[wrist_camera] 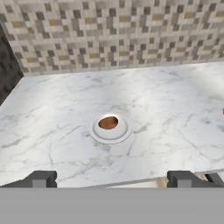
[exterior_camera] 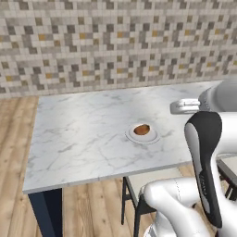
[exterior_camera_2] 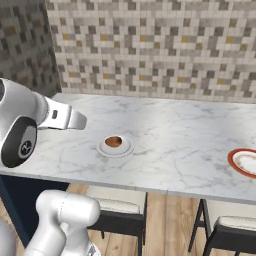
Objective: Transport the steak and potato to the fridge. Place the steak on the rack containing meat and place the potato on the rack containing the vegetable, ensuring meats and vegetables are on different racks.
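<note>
The potato (wrist_camera: 108, 123) is a small, rounded, reddish-brown body seated in a shallow white bowl (wrist_camera: 109, 133). The bowl stands upright on the marble counter (wrist_camera: 175, 109), roughly centred between the near edge and the tiled wall (wrist_camera: 113, 30). In the hand view, the gripper (wrist_camera: 109, 178) sits at 6 o'clock from the bowl, over the near counter edge, jaws spread wide with nothing between them. Bare marble surrounds the bowl on all sides. In the right base view, a red-rimmed plate (exterior_camera_2: 245, 162) lies at 3 o'clock from the bowl, well apart, near the front edge. Stools (exterior_camera_2: 117, 210) stand under the counter overhang.
</note>
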